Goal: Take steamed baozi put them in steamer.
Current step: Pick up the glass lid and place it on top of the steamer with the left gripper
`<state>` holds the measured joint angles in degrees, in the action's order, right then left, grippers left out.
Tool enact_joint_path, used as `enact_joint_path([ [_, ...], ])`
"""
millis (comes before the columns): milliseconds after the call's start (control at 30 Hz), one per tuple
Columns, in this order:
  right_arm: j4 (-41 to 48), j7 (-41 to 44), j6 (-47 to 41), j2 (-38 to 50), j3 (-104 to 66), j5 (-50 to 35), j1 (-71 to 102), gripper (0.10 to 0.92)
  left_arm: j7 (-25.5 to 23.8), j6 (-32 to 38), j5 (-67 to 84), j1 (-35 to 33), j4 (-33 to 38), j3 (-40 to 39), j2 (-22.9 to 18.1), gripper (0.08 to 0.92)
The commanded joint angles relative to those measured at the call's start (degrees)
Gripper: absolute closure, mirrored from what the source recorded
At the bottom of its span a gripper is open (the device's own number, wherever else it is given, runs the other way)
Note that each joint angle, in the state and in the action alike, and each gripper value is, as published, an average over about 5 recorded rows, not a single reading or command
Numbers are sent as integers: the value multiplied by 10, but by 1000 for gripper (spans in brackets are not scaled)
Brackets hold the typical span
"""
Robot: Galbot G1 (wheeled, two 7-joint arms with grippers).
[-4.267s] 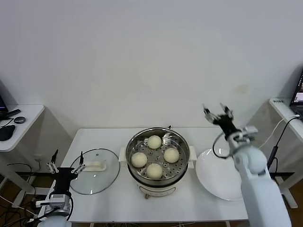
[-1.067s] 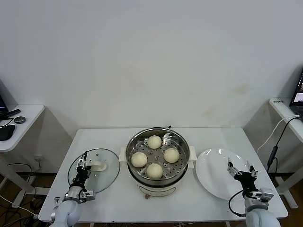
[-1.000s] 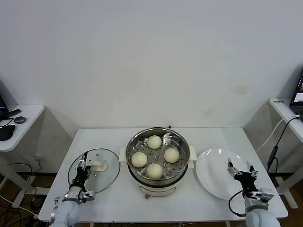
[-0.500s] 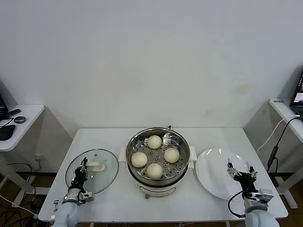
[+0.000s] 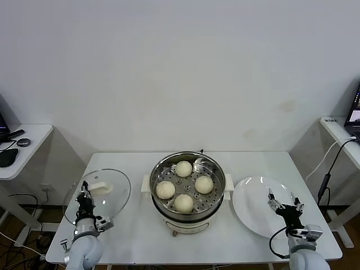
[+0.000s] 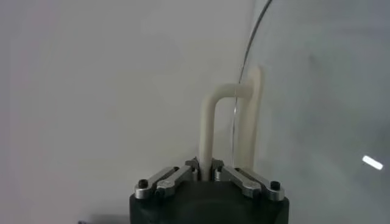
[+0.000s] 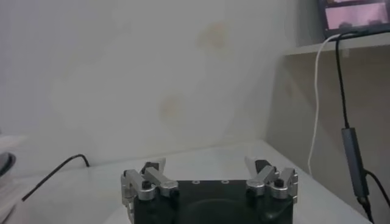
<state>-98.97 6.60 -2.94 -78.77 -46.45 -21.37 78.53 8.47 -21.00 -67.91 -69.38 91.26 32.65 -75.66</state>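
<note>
Several steamed baozi (image 5: 183, 168) lie on the perforated tray inside the steamer (image 5: 159, 169) at the middle of the table. My left gripper (image 5: 85, 190) is at the table's left, shut on the white handle (image 6: 210, 122) of the round glass lid (image 5: 109, 197). The lid is held up off the table and tilted on edge. In the left wrist view the left gripper (image 6: 205, 171) pinches the handle's near leg, with the glass lid (image 6: 317, 91) beside it. My right gripper (image 5: 284, 203) stands open with nothing in it, low over the near right part of the white plate (image 5: 250, 214); the right wrist view shows this gripper (image 7: 209, 171) spread wide.
The white table (image 5: 135, 236) has its front edge just ahead of both arms. A side table (image 5: 22, 149) with dark items stands at the far left. A shelf (image 5: 337, 129) with a hanging cable (image 5: 329, 169) stands at the right.
My left gripper has shut on the lid's handle, then lifted the lid off the table, tilting it and carrying it left. The right gripper has stayed open and come down and back over the near right part of the plate.
</note>
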Motion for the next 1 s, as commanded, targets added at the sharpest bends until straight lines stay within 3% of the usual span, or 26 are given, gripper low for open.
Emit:
enact_joint_path([
  [33, -9, 1, -3, -3, -1, 3, 5, 203, -117, -185, -102, -14, 181, 13, -33, 826],
  [233, -5, -1, -2, -4, -1, 9, 8, 203, -229, -186, -176, 9, 252, -21, -59, 826],
  [400, -9, -1, -2, -7, -3, 14, 13, 203, -270, -186, -206, 16, 300, -85, -77, 826],
  [633, -4, -1, 0, -10, -6, 22, 18, 203, -285, -186, -227, 21, 338, -228, -94, 826],
  [800, -7, 0, -4, -12, -7, 27, 19, 203, -280, -186, -210, 48, 296, -329, -91, 826],
  [1000, -15, 6, -6, -9, -7, 34, 28, 203, -266, -187, -174, 83, 240, -382, -101, 826],
])
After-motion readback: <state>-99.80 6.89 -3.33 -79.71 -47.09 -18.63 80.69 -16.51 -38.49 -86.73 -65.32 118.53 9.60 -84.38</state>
